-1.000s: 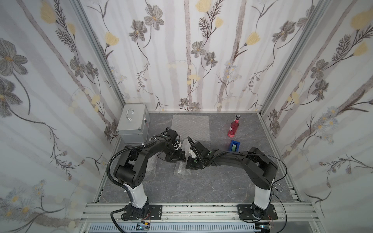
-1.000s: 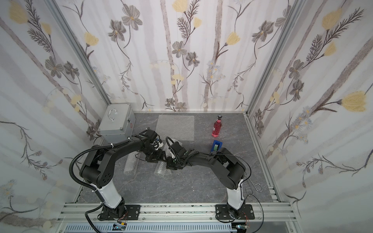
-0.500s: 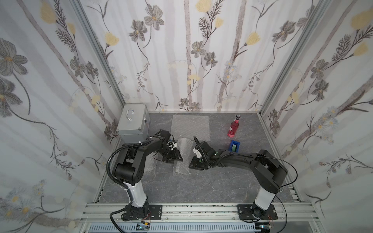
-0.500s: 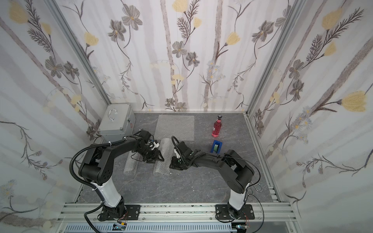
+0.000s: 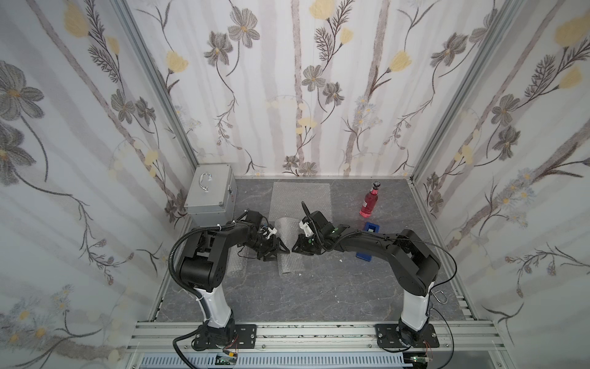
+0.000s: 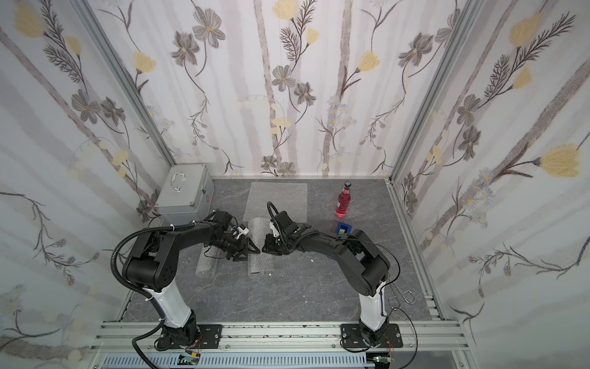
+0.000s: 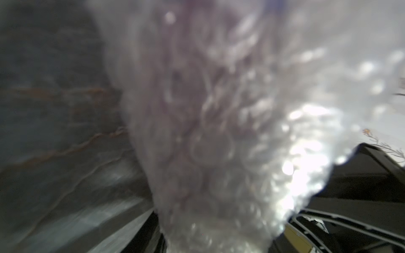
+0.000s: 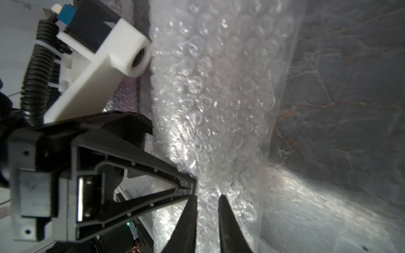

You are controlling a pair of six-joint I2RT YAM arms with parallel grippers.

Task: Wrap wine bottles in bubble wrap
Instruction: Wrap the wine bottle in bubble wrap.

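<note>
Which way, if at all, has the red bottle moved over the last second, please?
No. The red bottle stands upright just behind the blue dispenser, at the same spot as a second ago.

Legible text: none found. Red-pink bottle point(image 5: 369, 203), label present, lettering too small to read in both top views. Silver case point(image 5: 209, 195), small red mark on its side, unreadable. Wrist views: no markings.

The bubble wrap point(image 8: 219, 109) is thin translucent plastic, and its bubbles are glossy. The surface point(image 8: 339, 87) looks like matt dark-grey stone with brownish veins. The case point(image 5: 209, 195) is dull silver metal. The wine bottle point(image 5: 369, 202) is shiny clear glass. The right gripper point(image 8: 207, 198) is matt black plastic.
</note>
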